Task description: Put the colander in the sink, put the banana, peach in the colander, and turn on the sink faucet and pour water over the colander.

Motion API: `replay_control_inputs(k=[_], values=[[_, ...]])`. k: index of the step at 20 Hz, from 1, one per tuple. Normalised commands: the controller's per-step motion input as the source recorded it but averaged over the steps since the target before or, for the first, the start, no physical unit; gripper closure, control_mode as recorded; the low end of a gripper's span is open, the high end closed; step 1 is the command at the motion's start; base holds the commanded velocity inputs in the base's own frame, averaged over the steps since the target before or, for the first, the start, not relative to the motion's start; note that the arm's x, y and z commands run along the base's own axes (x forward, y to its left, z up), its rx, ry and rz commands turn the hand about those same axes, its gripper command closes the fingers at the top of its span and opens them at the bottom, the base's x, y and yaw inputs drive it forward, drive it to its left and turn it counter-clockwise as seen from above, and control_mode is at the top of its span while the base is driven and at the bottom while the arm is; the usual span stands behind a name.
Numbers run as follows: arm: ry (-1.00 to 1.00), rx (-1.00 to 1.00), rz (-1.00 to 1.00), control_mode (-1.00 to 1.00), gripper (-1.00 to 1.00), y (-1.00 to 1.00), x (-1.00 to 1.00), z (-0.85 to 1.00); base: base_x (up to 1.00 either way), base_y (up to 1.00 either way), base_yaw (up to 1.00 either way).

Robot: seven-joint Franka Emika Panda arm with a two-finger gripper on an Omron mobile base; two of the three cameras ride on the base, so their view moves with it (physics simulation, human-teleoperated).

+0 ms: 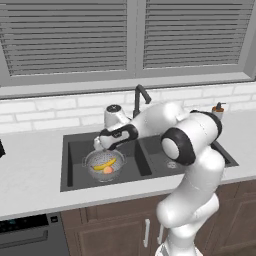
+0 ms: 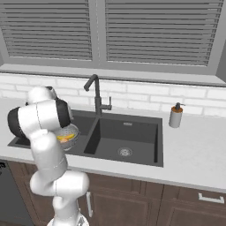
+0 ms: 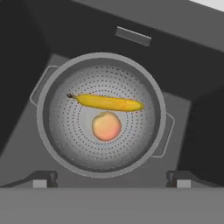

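I see one colander (image 3: 61,131) sitting in the left basin of the sink (image 1: 75,165), with one banana (image 3: 109,103) and one peach (image 3: 106,126) inside it, side by side. My gripper (image 3: 111,177) hangs over the colander, jaws apart, gripping nothing. Behind the sink stand one faucet (image 2: 95,90), a white brick wall, two shuttered windows; one soap bottle (image 2: 176,115) right of the sink.

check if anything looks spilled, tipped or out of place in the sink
Nothing stands out. The colander sits upright in the left basin of the sink, with the banana and peach lying inside it. The open pincer hangs above, holding nothing.
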Motion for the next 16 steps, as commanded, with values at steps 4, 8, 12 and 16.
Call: replay_control_inputs(k=[4, 8, 12, 16], values=[[0.0, 0.0, 0.0, -1.0, -1.0, -0.23, -0.34, 0.81, 0.0, 0.0, 0.0], [0.0, 0.0, 0.0, -1.0, -1.0, -0.34, -0.43, 0.71, 0.0, 0.0, 0.0], [0.0, 0.01, 0.0, -1.0, -1.0, -0.33, -0.6, 0.57, 0.0, 0.0, 0.0], [0.0, 0.0, 0.01, -1.0, -1.0, -0.24, -0.47, 0.57, 0.0, 0.0, 0.0]])
